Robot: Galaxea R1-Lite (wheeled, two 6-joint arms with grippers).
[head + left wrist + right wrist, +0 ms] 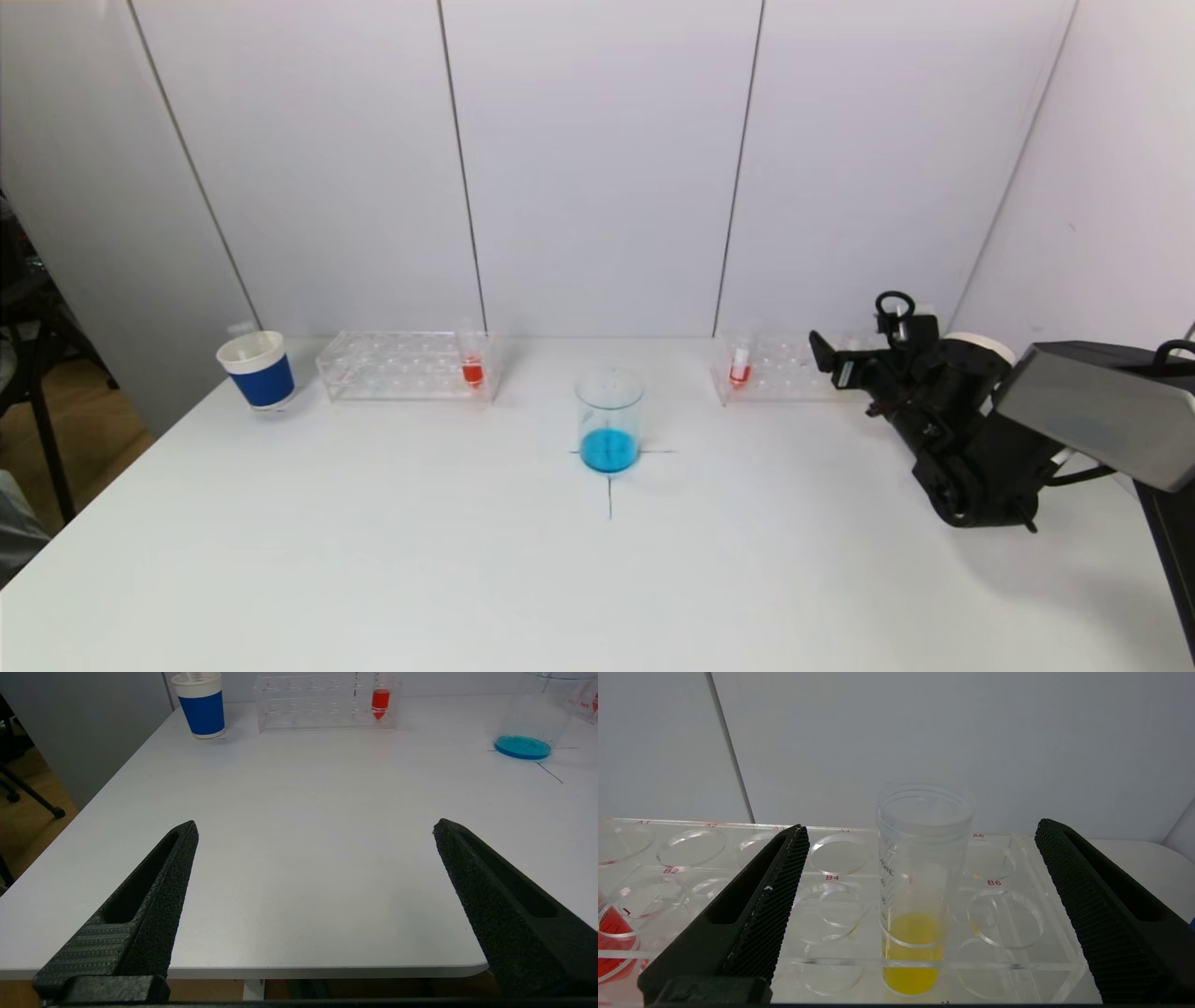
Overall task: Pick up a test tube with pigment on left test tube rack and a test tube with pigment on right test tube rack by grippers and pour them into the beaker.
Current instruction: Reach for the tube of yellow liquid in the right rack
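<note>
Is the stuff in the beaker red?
No, the beaker holds blue liquid at its bottom; the red is in the rack tubes.

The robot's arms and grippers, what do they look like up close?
The right arm is mostly black, with a grey boxy link and black cable loops. The right gripper has two long, tapered black fingers with fine mesh-textured pads and slotted sides. The left gripper has matching fingers with a rough, grainy surface.

White table (373, 560): beaker (610, 422), two racks (406, 366) (780, 369), blue cup (257, 370).
</note>
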